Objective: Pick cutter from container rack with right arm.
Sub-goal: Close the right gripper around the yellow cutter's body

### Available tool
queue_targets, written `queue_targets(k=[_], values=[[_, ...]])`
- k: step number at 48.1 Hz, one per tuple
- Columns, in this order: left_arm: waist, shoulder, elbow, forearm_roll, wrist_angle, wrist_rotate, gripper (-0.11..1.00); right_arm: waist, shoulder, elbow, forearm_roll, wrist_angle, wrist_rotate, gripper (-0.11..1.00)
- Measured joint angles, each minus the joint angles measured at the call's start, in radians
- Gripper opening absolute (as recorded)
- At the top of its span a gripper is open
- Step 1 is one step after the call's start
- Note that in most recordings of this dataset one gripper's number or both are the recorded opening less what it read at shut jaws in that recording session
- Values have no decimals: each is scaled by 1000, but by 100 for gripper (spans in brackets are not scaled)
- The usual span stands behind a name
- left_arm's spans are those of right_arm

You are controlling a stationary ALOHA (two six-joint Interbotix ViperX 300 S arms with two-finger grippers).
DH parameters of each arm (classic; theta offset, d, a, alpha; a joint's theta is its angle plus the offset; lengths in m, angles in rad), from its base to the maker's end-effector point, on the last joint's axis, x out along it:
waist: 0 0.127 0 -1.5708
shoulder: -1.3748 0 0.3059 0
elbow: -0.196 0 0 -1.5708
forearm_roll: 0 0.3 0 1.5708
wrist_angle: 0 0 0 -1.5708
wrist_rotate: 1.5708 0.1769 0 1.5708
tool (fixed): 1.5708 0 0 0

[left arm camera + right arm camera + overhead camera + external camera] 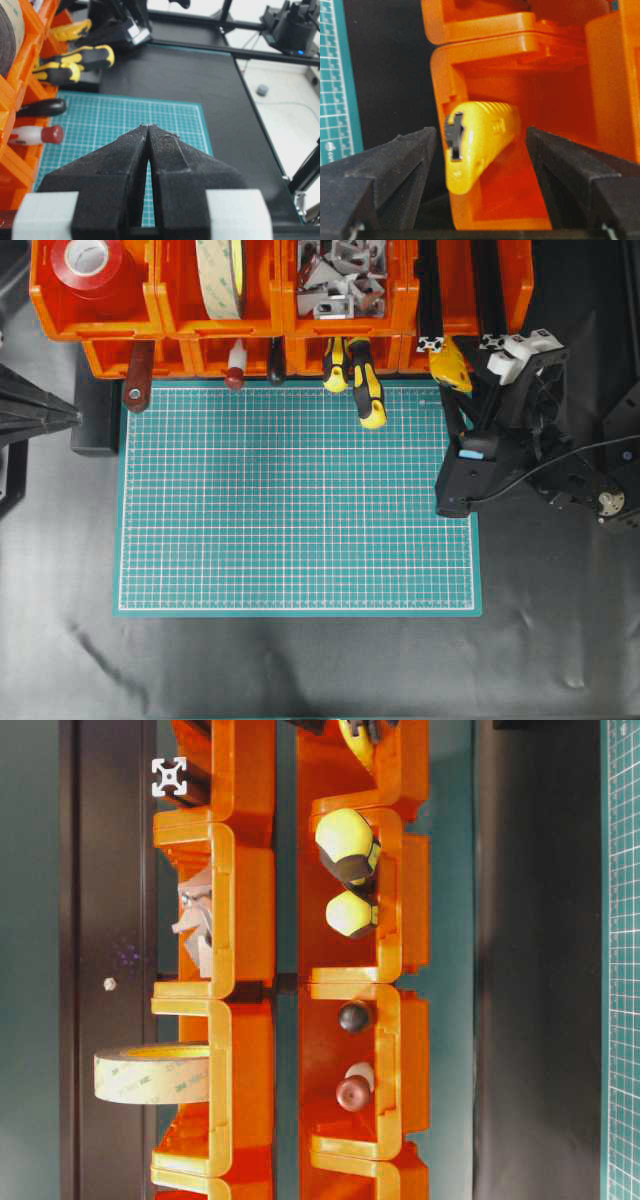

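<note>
Lining up for the grasp: right gripper wide open, jaws flanking the cutter jutting from the container rack's far-right lower bin; next, advancing slightly, closing squarely on its ribbed body.

Glossy orange plastic forms the container rack; the cutter is smooth yellow plastic with a ribbed body. The fingers look matt, grainy black. Bench cover: slightly shiny black sheet.

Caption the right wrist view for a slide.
Open right gripper straddling the ribbed yellow plastic cutter in its orange plastic rack bin.
</note>
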Motion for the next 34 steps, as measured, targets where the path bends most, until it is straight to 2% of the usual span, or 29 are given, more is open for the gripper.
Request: queue_targets(k=[7, 13, 17, 25, 34], values=[[0, 0, 0, 0, 0, 0, 1, 0, 6, 0, 0, -26, 0, 69], [2, 0, 0, 0, 0, 0, 1, 0, 6, 0, 2, -28, 0, 64], [0, 0, 0, 0, 0, 0, 1, 0, 8, 0, 2, -28, 0, 56], [0, 0, 0, 0, -2, 0, 1, -3, 6, 0, 5, -29, 2, 32], [0, -2, 0, 0, 0, -2, 1, -2, 6, 0, 12, -28, 2, 32]])
